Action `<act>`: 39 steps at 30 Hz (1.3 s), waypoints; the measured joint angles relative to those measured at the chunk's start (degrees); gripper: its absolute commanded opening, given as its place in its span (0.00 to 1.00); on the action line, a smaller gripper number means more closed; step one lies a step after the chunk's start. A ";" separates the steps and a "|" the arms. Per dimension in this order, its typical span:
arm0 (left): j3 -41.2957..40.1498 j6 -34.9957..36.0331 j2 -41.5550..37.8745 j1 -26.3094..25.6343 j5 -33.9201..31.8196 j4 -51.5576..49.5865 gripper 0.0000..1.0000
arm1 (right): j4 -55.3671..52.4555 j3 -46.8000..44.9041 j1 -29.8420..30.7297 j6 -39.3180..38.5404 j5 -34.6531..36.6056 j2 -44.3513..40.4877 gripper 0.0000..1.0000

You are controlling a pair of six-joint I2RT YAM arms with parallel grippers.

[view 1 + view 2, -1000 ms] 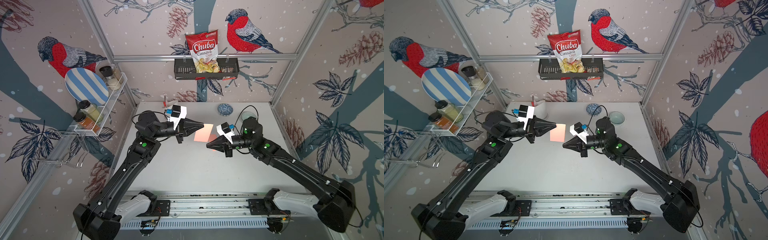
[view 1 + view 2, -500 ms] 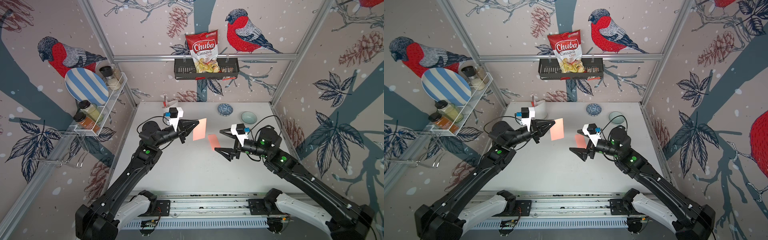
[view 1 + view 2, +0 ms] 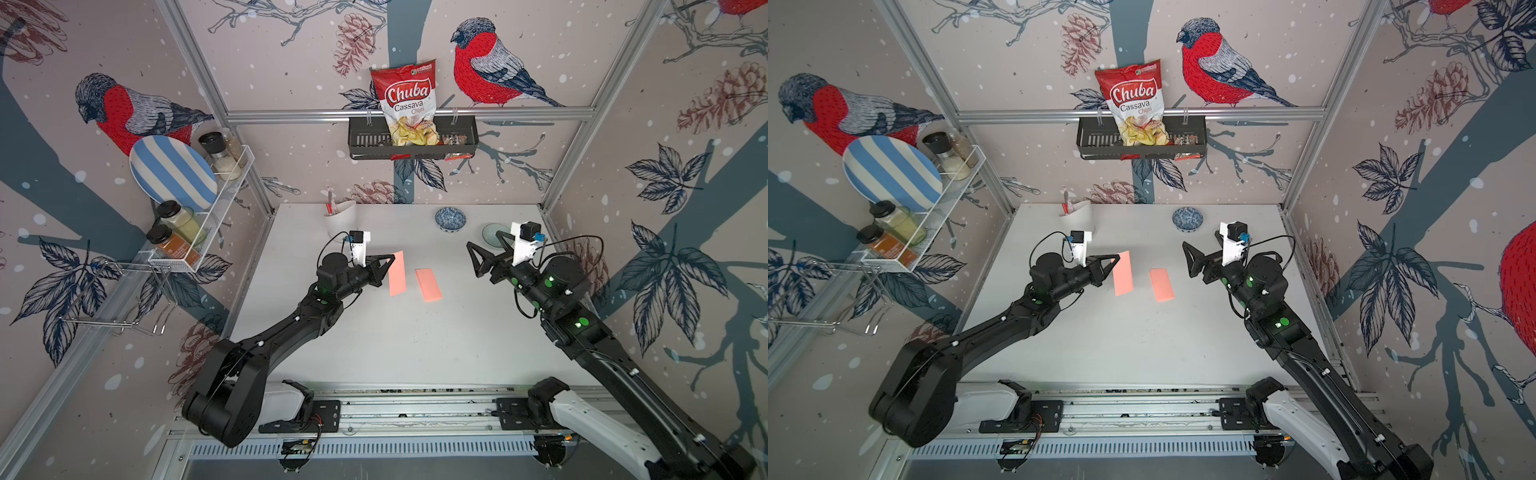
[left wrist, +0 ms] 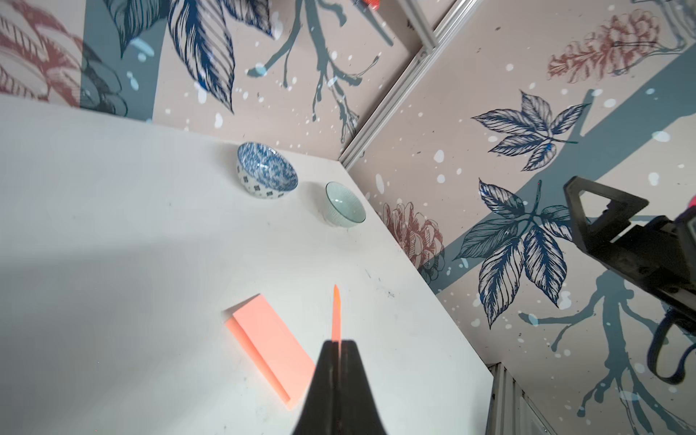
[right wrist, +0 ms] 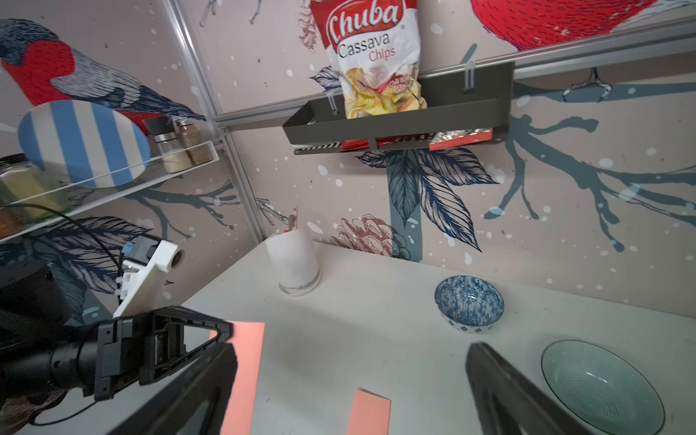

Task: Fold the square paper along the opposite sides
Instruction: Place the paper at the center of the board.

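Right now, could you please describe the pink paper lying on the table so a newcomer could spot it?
Start at the white table, near its middle. A pink folded paper lies flat there; the other pink sheet is raised, pinched in the left pincer.

Robotics lab cell dressed as a kitchen: aluminium framing (image 3: pixel 291 116), bird wallpaper (image 3: pixel 486 66), spice rack (image 3: pixel 226 195) and chips bag (image 3: pixel 409 104) around a white bench (image 3: pixel 415 340).

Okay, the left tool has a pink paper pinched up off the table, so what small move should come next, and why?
Probably lower the left tool until the held paper lies flat on the table. It hangs in the air beside the folded paper, and the right tool stands open, well clear.
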 measured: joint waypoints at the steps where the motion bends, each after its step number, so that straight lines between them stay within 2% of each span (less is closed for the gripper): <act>1: -0.31 -1.16 2.38 0.00 0.55 2.08 0.00 | 0.20 -0.17 -0.74 0.28 -0.09 0.66 1.00; 8: -2.10 -7.45 16.41 0.00 4.09 12.57 0.00 | 0.61 -0.83 -3.80 2.97 -2.05 3.34 1.00; 12: -4.57 -9.03 21.46 0.17 4.70 15.76 0.00 | 0.57 -0.74 -4.63 3.08 -2.14 4.31 1.00; 17: -5.03 -9.07 25.53 0.44 4.17 17.92 0.00 | 0.61 -0.98 -4.76 3.26 -2.14 4.70 1.00; 26: -1.27 -8.35 31.17 1.60 1.95 19.54 0.00 | 0.66 -1.79 -4.81 3.28 -2.12 5.09 1.00; 35: 3.96 -2.73 32.33 2.08 -2.14 13.09 0.00 | 0.63 -2.29 -4.92 3.26 -2.10 5.11 1.00; 39: 5.01 -0.94 32.61 2.08 -4.11 9.49 0.18 | 0.63 -2.34 -4.96 3.23 -2.10 5.05 1.00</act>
